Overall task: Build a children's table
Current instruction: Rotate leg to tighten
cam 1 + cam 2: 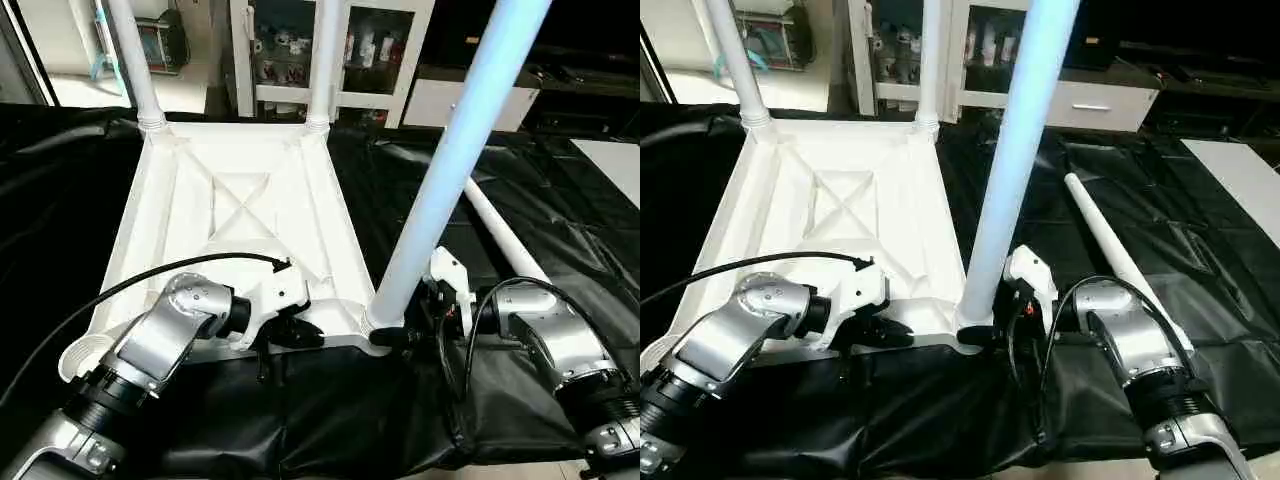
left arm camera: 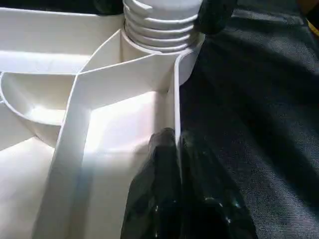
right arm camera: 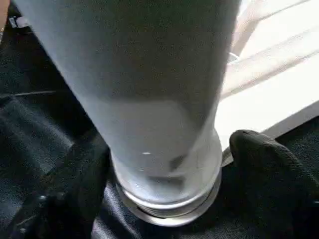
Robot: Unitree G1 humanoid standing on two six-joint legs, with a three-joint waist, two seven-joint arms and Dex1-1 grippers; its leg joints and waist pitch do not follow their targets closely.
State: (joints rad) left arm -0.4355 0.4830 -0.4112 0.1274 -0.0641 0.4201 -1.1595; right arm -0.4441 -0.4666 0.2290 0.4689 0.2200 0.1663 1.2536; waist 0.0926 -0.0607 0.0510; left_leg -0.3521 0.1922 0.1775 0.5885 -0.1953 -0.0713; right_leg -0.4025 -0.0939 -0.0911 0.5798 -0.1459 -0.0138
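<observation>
A white plastic rectangular tabletop [image 1: 235,215] lay upside down on black sheeting [image 1: 560,210], its long axis running near to far. The left gripper [image 2: 177,149] was clenched on the near edge rib. The right gripper [image 3: 164,164] straddled the base of the near-right white tube leg [image 1: 455,150], fingers [image 3: 271,164] spread on either side. Two far legs [image 1: 135,65] stood upright. A loose leg [image 1: 1110,245] lay to the right on open sheeting.

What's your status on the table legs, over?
Left gripper shut on tabletop rim. Right gripper straddles near-right leg base, standing in its socket. Two far legs up; fourth leg lying on black cover. Nothing blocking.
</observation>
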